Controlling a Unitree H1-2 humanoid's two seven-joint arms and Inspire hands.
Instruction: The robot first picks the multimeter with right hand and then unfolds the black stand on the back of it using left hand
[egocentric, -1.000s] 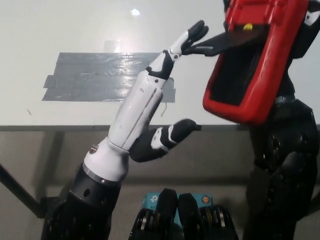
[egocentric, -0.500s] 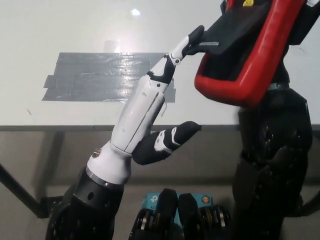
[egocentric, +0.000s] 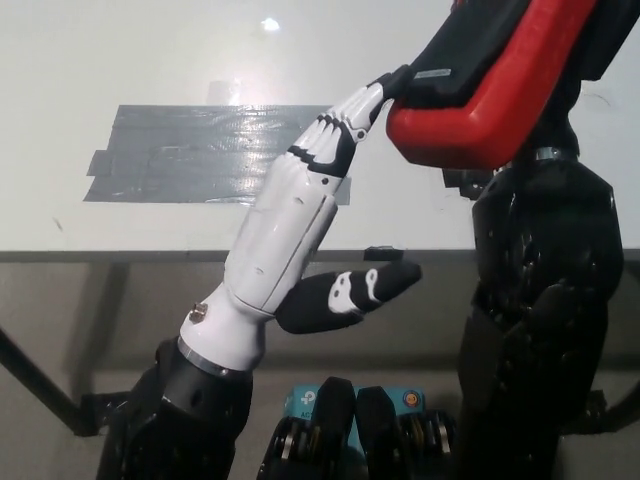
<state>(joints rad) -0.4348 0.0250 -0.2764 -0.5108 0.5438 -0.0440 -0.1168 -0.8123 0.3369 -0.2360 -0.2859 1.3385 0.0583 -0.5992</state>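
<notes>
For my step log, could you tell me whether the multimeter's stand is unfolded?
Cannot tell: the stand looks near the multimeter; left hand fingers touch it.

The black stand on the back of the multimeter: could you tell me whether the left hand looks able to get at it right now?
Probably yes: the left hand already has its fingertips against the black stand on the red multimeter, which the right hand holds raised, and nothing lies between them.

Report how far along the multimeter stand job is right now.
Done: the black right hand has the red multimeter lifted clear of the table, back facing the camera. In hand: the white left hand reaches up, its fingertips touching the black stand near its lower edge. Left: whether the stand is fully swung out cannot be told, so treat the unfolding as unfinished.
</notes>
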